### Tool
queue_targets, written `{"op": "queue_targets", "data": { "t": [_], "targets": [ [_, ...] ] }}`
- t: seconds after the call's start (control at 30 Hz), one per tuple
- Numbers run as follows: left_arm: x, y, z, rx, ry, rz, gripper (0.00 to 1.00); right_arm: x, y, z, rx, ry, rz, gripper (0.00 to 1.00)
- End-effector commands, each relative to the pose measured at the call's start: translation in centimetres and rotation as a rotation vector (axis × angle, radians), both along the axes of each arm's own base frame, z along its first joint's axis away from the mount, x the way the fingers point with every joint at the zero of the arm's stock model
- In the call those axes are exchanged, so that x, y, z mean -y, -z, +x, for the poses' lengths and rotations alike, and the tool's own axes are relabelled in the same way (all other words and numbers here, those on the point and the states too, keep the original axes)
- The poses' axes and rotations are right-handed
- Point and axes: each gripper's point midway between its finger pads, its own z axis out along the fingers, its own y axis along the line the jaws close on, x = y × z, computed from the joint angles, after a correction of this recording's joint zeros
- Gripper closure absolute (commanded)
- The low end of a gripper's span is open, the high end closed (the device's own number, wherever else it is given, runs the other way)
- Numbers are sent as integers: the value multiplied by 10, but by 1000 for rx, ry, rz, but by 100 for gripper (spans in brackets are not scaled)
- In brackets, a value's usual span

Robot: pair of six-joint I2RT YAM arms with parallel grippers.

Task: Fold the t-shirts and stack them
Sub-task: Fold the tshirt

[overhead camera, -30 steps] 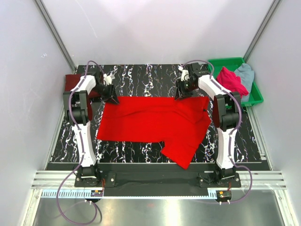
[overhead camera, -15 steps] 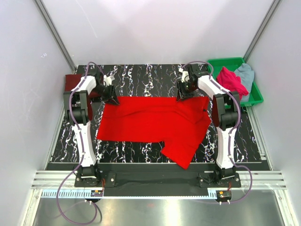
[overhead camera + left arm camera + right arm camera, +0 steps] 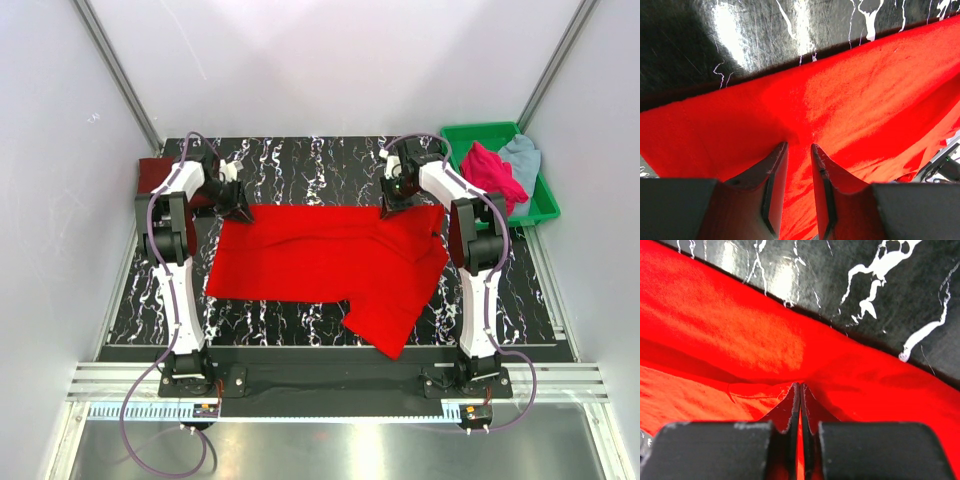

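While red tee (image 3: pixel 320 255) lies spread, creased | L hand (image 3: pixel 798 146) slightly open near far hem | R hand (image 3: pixel 800 386) clamped on it

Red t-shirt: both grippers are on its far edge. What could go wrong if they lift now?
1. The right gripper pinches only a thin bit of the red t-shirt near its edge, so it might slip.
2. The loose flap at the near edge of the table may drag and skew the fold.
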Motion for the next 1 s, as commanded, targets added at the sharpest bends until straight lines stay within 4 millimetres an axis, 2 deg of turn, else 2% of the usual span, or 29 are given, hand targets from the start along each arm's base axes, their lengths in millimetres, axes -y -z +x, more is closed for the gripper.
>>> {"op": "queue_targets", "data": {
  "t": [0.0,0.03,0.1,0.13,0.17,0.23,0.3,0.33,0.47,0.5,0.53,0.6,0.7,0.83,0.97],
  "targets": [
    [-2,0,12,33,-9,12,69,2,-40,-1,62,22,-5,97],
    [-1,-1,13,35,-11,7,69,2,-43,-4,56,39,-2,97],
    [-1,-2,17,43,-11,-1,69,-4,-52,-19,42,31,9,96],
    [0,-3,18,46,-9,-4,69,-5,-49,-30,16,21,11,94],
    [1,-4,22,56,-9,-6,69,-9,-56,-36,10,41,26,94],
    [1,-4,24,58,-8,-11,69,-18,-48,-60,-41,24,34,93],
    [2,-4,24,57,-8,-16,69,-25,-51,-74,-45,6,35,93],
    [2,-4,24,58,-6,-18,69,-30,-43,-88,-76,-5,35,93],
    [2,-6,25,60,-7,-24,69,-44,-42,-118,-108,-26,39,92],
    [4,-5,24,58,-2,-24,69,-47,-41,-123,-117,-23,42,86],
    [4,-7,26,66,-2,-24,69,-54,-41,-132,-127,-46,42,76],
    [7,-8,26,68,2,-27,69,-59,-43,-136,-131,-53,48,60],
    [7,-12,26,75,4,-24,68,-61,-55,-128,-95,-51,54,57],
    [7,-15,26,80,5,-20,68,-51,-73,-101,12,-29,4,56],
    [5,-16,24,88,15,-4,68,-31,-77,-77,63,33,-7,55]
  ]
}}
